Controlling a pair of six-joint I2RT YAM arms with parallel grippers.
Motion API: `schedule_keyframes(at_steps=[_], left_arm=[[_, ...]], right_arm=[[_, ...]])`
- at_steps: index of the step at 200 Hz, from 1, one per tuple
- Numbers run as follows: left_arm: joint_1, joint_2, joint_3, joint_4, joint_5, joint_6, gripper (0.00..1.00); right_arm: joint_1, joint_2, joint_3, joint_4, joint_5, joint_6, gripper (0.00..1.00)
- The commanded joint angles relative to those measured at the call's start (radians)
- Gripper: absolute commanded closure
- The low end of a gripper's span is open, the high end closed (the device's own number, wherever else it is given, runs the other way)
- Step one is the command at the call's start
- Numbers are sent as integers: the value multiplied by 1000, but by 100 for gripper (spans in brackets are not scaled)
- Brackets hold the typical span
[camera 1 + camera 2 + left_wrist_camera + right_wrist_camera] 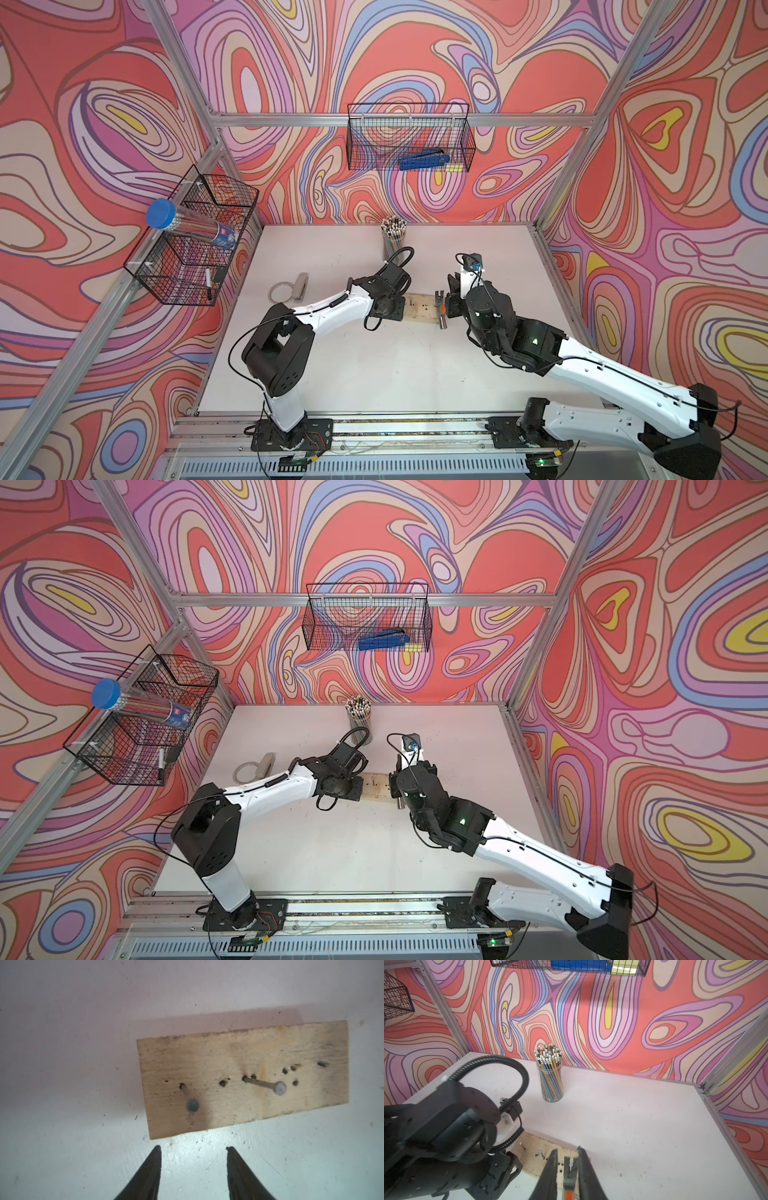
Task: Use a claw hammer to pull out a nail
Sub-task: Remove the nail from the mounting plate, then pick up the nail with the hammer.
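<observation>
Left arm (332, 307) comes in from its base with the elbow bent and the wrist pointing down at the table (374, 365). The left tool (193, 1148) hangs there with its fingers spread, nothing between them. Right arm (602, 365) stretches in high from its side, and the right tool (567, 1149) is clamped on the claw hammer (569, 1176), with its fingers hugging the handle.

One claw hammer (570, 1180). One wooden board (239, 1059), holding two nails (541, 1153). One pencil jar (392, 243), one stapler (300, 286), one tape ring (279, 283). Two wire baskets (409, 137), one blue-capped tube (187, 226), one blue tool (424, 158). Two robot arms (328, 309).
</observation>
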Motion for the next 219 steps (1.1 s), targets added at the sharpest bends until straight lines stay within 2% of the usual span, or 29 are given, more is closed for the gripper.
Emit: schedule_keyframes(at_steps=[1,47,95,116,130,149,173,219], left_arm=[[-3,-100,-43,-3,37,23,47],[-3,-254,-195,132,70,89,43],[-2,-352,-328,244,77,191,40],[-2,-402,-421,384,46,251,40],[-3,-430,-482,468,105,339,40],[-3,-441,-520,518,151,402,42],[-4,-419,-512,521,228,451,46],[-9,-439,-555,630,259,491,45]], right_arm=[[-63,-5,90,-36,-171,76,100],[-216,52,230,-137,-461,134,100],[-416,115,299,-163,-845,227,100],[-490,128,296,-146,-975,270,100],[-541,139,287,-132,-1063,297,100],[-579,152,269,-115,-1145,323,100],[-590,161,255,-96,-1193,334,100],[-593,172,252,-116,-1218,333,100]])
